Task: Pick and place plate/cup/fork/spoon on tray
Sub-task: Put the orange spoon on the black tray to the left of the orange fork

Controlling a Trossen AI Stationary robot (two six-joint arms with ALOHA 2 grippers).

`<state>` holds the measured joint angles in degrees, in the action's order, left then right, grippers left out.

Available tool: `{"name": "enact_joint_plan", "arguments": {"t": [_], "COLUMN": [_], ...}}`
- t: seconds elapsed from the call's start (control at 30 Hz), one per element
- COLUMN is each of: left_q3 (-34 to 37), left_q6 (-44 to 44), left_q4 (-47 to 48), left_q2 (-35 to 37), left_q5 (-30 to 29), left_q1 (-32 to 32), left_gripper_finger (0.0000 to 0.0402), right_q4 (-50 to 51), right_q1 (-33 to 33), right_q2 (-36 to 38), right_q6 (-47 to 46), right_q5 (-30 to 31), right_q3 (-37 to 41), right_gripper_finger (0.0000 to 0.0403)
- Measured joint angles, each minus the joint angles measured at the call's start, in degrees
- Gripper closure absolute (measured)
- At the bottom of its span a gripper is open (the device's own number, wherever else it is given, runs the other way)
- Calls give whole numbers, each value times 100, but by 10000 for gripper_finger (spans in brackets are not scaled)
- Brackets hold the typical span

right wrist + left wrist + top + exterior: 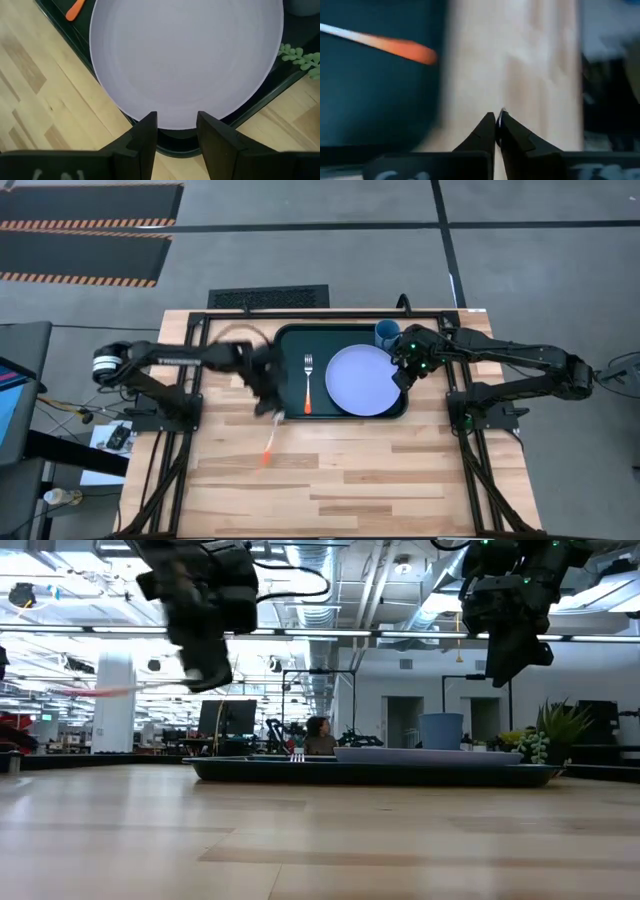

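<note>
The dark tray [290, 340] lies at the table's far middle. On it lie the fork [308, 380], the lavender plate [360, 380] and, in the far right corner, the blue cup [387, 333]. My left gripper [270, 408] is shut and blurred, raised above the table just left of the tray's near left corner. The spoon [267, 445] shows as a blurred orange-white streak reaching from it toward the near edge, and it is off the table in the low view [100, 692]. My right gripper [175, 120] is open and empty above the plate's right rim [185, 122]. My left gripper is shut on the spoon's pale end [274, 424]; only a thin silver sliver [502, 111] shows between the shut fingertips. The orange handle [264, 458] sticks out past the fingers toward the near edge, clear of the table. Blur hides the exact place of hold.
Bare wooden table [380, 470] spreads in front of the tray. A small green plant [545, 735] stands beside the tray's right end. The arms' black frames [480, 410] stand at both sides of the table.
</note>
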<state>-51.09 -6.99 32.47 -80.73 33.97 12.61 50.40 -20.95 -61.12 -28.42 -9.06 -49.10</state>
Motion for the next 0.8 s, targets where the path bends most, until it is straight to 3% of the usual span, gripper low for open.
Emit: {"name": "enact_joint_plan", "arguments": {"t": [0.13, 0.4, 0.63, 0.8], "left_q3": [-329, -1118, -1959, -2059], "left_q6": [58, 566, 1380, 1285], "left_q4": [-10, 219, 760, 691], "left_q2": [-32, -1155, -2383, -2862], "left_q5": [-488, -404, -126, 63], "left_q1": [1053, 2361, 2618, 2724], "left_gripper_finger": [401, 401, 401, 401], "right_q4": [-14, -14, -9, 2], "right_q1": [-2, -2, -2, -2], "right_q2": [1, 2, 2, 2], "right_q6": [2, 0, 0, -2], "right_q5": [0, 5, 7, 7], "right_q3": [0, 0, 0, 0], "right_gripper_finger": [242, 242, 242, 242]}}
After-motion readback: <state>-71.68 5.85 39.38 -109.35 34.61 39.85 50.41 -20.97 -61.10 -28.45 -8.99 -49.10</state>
